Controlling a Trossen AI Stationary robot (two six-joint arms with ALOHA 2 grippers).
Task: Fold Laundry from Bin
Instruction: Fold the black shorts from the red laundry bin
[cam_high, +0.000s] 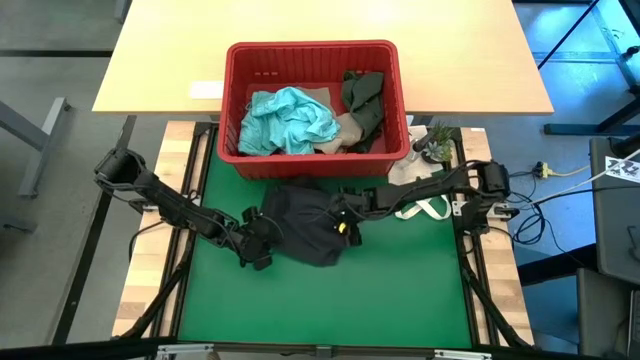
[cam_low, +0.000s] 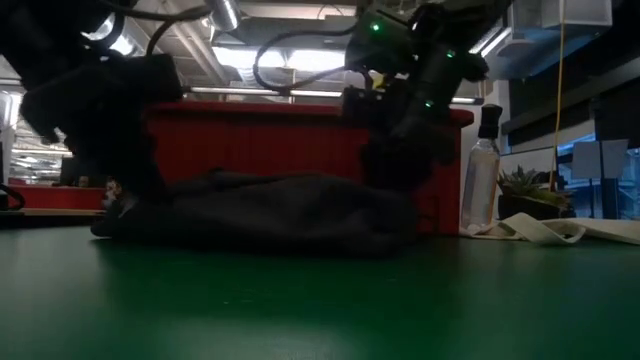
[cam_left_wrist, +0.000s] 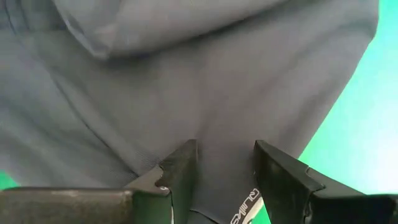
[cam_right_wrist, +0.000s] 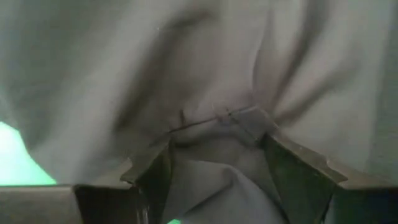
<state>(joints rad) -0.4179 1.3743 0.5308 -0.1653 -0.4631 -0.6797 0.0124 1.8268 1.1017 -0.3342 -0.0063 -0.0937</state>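
A black garment (cam_high: 305, 225) lies bunched on the green mat (cam_high: 320, 300), just in front of the red bin (cam_high: 310, 48). In the bin lie a light teal garment (cam_high: 290, 120), a dark olive one (cam_high: 365, 100) and a beige one (cam_high: 345, 130). My left gripper (cam_high: 255, 248) is open at the black garment's left edge. My right gripper (cam_high: 345, 222) is open over its right part. In the low view the garment (cam_low: 270, 210) is a low heap with both arms down on it. My left gripper (cam_left_wrist: 224, 165) comes slanting down from the table's left. Its open fingertips (cam_left_wrist: 180, 165) stand on either side of a strip of the garment's edge (cam_left_wrist: 221, 186); I cannot tell whether they touch it. My right gripper (cam_right_wrist: 214, 149) comes steeply down from the right. Its open fingertips (cam_right_wrist: 280, 152) meet the cloth, and a puckered fold (cam_right_wrist: 217, 127) sits between them on the mat.
A white cloth bag (cam_high: 425, 205) lies at the mat's right edge beside my right arm. A clear bottle (cam_low: 482, 185) and a small plant (cam_high: 435, 140) stand to the right of the bin. Bare green mat stretches toward the near edge.
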